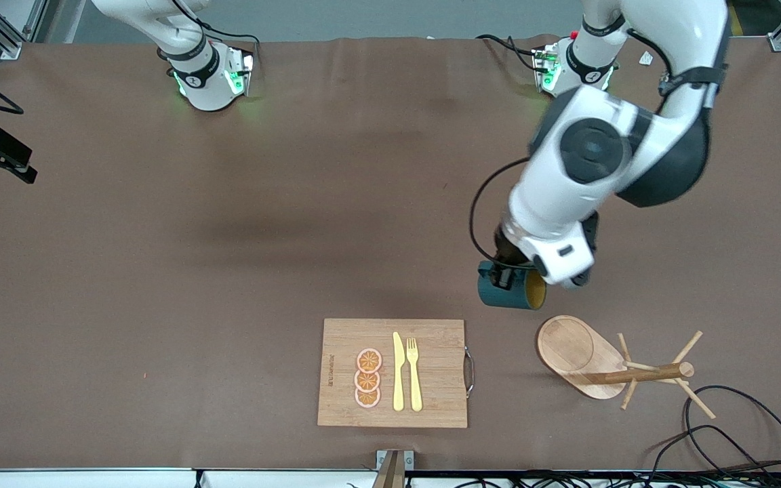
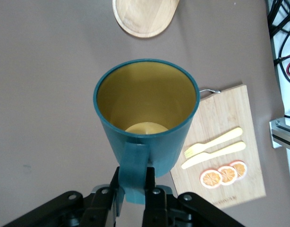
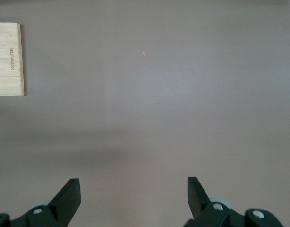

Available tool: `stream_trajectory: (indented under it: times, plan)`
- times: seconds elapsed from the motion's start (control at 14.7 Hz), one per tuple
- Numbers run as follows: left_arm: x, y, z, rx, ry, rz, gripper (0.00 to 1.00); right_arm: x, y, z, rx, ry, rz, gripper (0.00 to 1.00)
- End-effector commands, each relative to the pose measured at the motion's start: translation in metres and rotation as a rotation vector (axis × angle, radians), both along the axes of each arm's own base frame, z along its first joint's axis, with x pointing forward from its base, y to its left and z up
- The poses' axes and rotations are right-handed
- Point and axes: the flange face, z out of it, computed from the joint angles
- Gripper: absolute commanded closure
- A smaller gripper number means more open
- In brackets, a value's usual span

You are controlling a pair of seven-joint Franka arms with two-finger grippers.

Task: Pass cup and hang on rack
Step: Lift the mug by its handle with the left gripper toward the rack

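The left gripper's point(image 2: 133, 189) black fingers point(image 2: 154, 198) pinch the handle of the cup point(image 2: 145, 123), holding it in the air over bare tabletop point(image 1: 228, 271) between the board point(image 1: 394, 373) and the rack point(image 1: 607, 366). The right gripper's point(image 3: 133, 198) fingers point(image 3: 69, 196) stand wide apart with nothing between them, over bare tabletop, that arm waiting. Only the left wrist view looks into the cup: a smooth teal cylinder with a matte yellowish inside and a flat strap handle. The front view shows it tipped on its side, mouth toward the left arm's end, and alone shows the whole rack, standing upright: a pale wooden oval base with a round post and thin pegs. The bamboo board, rectangular with a metal handle, carries a yellow knife point(image 1: 398, 373), fork point(image 1: 414, 373) and three orange slices point(image 1: 368, 378). The right wrist view catches only the board's corner.
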Motion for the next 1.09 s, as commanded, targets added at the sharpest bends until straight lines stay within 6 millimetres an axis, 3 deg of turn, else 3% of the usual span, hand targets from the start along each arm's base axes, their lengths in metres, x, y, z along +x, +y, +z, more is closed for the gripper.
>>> stream_trajectory:
  times: [0.0, 0.27, 0.54, 0.82, 1.02]
  plan:
    - [0.016, 0.046, 0.01, -0.158, 0.021, -0.014, 0.99, -0.004, 0.0, 0.001, -0.008, 0.001, 0.001, 0.0]
    - [0.041, 0.107, 0.011, -0.333, -0.014, -0.129, 1.0, -0.004, 0.0, 0.001, -0.007, 0.001, 0.001, 0.0]
    - [0.065, 0.174, 0.007, -0.533, -0.061, -0.089, 0.99, -0.004, 0.0, 0.001, -0.008, 0.002, 0.001, 0.0]
    - [0.073, 0.205, -0.003, -0.58, -0.069, -0.057, 0.99, -0.004, 0.0, 0.001, -0.008, 0.004, 0.0, 0.0]
    - [0.083, 0.244, -0.008, -0.693, -0.117, -0.035, 0.98, -0.004, 0.0, 0.001, -0.008, 0.004, 0.0, 0.0]
